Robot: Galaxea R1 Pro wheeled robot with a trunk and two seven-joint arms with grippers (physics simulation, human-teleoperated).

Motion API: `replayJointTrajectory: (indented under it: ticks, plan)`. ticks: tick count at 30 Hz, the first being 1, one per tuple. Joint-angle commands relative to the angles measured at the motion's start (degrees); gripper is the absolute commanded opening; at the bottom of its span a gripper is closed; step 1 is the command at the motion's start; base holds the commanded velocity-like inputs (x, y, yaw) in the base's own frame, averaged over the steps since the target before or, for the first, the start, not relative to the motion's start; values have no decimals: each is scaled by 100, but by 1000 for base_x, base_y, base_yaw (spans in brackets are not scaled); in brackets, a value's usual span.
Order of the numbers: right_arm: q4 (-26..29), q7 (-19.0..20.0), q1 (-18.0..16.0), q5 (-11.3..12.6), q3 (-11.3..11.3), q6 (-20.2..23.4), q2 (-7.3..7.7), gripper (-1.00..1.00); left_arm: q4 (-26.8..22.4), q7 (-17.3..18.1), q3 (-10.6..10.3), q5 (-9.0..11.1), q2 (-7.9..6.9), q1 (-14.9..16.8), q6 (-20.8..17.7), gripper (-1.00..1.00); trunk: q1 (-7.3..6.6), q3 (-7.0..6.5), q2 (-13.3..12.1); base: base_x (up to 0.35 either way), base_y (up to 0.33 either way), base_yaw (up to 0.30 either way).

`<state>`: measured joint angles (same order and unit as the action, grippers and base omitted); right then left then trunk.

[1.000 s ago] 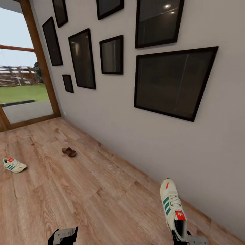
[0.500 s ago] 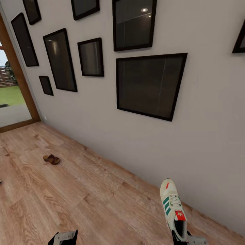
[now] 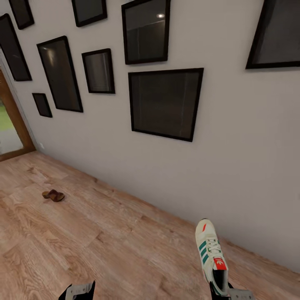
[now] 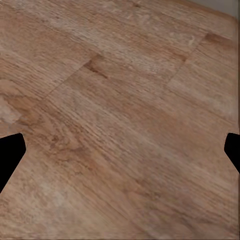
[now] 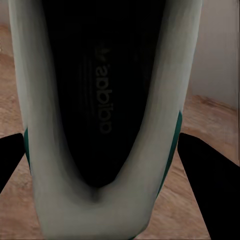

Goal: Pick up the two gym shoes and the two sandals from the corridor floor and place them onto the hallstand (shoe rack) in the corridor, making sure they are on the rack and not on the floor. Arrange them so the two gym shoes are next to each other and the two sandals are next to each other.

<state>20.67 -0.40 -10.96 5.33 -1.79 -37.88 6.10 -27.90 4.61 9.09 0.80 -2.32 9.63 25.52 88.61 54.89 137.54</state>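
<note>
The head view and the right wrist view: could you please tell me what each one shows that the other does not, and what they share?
Head view alone: one sandal lying on the floor far to the left, the black-framed pictures on the wall, a door frame at the left edge, and the left tool.

Right wrist view alone: the dark insole inside the shoe, with its faint logo.

Both: the white gym shoe with green stripes held at its heel by the right tool, the wood floor and the off-white wall.
</note>
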Motion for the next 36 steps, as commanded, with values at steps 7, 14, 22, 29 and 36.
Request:
replayJointTrajectory:
  ticks: [7, 14, 22, 29, 36]
  plan:
    - [-2, 13, -3, 55, -15, -17, -3, -100, 4, 48, 31, 8, 4, 4, 15, 100, -5, 5, 2, -331, -28, -110]
    - [-2, 11, -3, 55, -15, -17, -3, -100, 15, 105, -127, -133, 52, 4, 54, 100, -5, 5, 2, -193, -174, -257]
    - [-2, 12, -3, 55, -9, -17, -3, -100, 126, 688, -1086, -669, -15, 17, 94, 100, -5, 5, 2, -48, -53, -268]
    - [5, 10, -3, 55, -8, -17, 13, -100, 127, 2132, -413, 172, -612, 21, 84, 100, -5, 5, 2, -2, -2, -268]
    - [7, 11, -3, 55, 176, -17, 43, -100, 141, 2144, -267, 310, -605, 21, 94, 100, -5, 5, 2, 0, 0, -268]
